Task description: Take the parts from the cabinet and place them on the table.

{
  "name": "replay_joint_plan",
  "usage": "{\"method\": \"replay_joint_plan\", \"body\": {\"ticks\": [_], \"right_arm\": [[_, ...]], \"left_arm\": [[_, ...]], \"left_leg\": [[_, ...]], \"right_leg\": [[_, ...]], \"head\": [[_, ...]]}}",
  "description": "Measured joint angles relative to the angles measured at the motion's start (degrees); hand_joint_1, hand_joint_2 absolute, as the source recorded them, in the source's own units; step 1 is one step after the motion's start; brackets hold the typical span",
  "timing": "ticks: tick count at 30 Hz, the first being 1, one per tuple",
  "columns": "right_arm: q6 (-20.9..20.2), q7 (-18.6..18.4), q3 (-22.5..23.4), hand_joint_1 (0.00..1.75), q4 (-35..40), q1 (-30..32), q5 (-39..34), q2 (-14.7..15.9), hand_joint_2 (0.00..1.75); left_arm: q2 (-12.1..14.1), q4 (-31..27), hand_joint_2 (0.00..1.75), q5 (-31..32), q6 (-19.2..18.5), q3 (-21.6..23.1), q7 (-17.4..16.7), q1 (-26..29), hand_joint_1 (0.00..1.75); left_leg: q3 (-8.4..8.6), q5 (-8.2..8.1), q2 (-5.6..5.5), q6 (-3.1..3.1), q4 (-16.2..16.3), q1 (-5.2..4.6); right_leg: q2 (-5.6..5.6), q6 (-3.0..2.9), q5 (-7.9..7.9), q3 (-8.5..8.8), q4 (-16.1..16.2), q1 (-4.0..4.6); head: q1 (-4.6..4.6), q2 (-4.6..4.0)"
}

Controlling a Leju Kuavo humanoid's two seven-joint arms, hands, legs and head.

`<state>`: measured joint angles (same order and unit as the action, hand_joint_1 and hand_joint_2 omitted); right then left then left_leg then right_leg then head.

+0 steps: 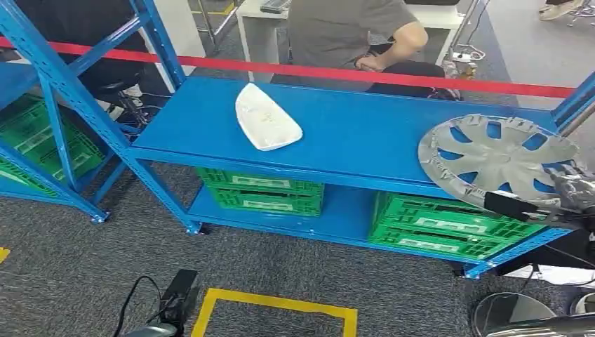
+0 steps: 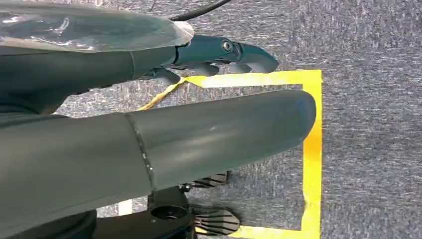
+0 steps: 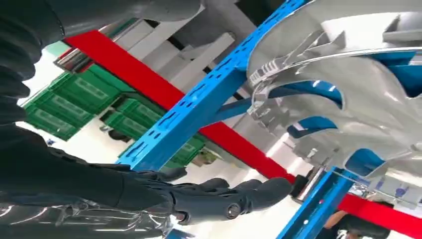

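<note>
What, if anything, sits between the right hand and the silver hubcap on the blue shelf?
Nothing visible does. The right hand is at the near edge of the hubcap, at the right end of the shelf; whether it touches the rim is unclear.

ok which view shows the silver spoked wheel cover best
The head view: the whole silver spoked wheel cover shows there, at the right end of the blue shelf, with the right hand at its near edge. The right wrist view gives a close partial look at its rim and spokes. The left wrist view looks at carpet.
</note>
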<state>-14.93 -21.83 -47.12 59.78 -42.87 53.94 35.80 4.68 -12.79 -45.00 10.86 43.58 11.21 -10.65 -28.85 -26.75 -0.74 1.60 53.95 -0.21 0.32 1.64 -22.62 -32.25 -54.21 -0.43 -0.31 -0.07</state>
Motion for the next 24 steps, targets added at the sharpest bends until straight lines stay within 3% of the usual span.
{"method": "replay_joint_plan", "body": {"ticks": [24], "right_arm": [[0.39,0.61,0.0,0.0,-3.67,0.0,-0.96,-1.66,1.75]], "left_arm": [[0.0,0.0,0.0,0.07,0.0,0.04,0.02,-0.01,0.0]], "left_leg": [[-0.04,0.0,-0.01,0.0,0.0,0.0]], "right_leg": [[0.0,0.0,0.0,-0.05,0.0,0.0]], "head": [[0.0,0.0]]}}
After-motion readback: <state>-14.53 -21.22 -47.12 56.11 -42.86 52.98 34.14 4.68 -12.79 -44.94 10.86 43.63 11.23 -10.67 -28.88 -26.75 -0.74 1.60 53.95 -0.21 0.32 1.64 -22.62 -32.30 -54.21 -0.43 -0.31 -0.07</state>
